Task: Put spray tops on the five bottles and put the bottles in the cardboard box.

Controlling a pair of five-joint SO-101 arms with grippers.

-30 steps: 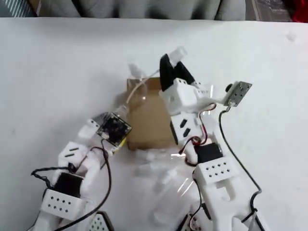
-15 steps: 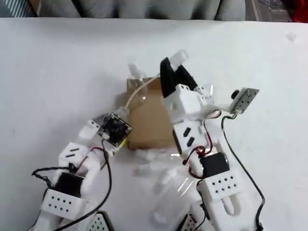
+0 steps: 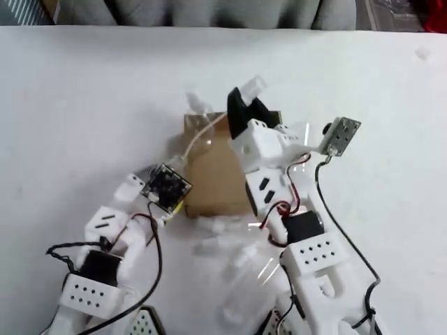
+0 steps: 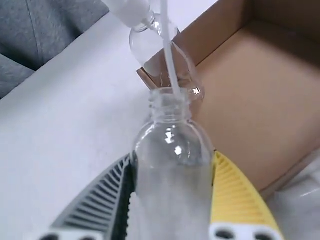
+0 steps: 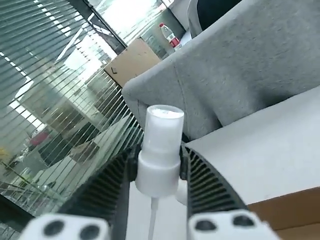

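**Stage shown: fitting a spray top.** The white table [image 3: 84, 91] has open room far, left and right of the work. The box [image 3: 213, 185] sits open at mid-table, its floor bare in the left wrist view.

The right arm leans over the box's right side. Its gripper [image 5: 159, 161] pinches the top [image 5: 160, 145] by the collar, above the box's far edge. The left arm comes in from the near left. Its gripper [image 4: 171, 162] is clamped on the body of a clear bottle [image 4: 169, 137], held at the box's left wall with its neck open.

The tube [image 4: 169, 60] slants down from the top, and its tip meets the bottle's mouth at the rim. How far it has entered cannot be told.

- **Next move, as judged:** bring the top down along the tube's line until the collar seats on the neck, then fasten it.
- **Clearance:** a second bottle [image 4: 150, 42], already capped, lies just beyond the mouth at the box's far left corner, beside the tube. Loose clear bottles [image 3: 230, 244] crowd the table near the box, between the arm bases.
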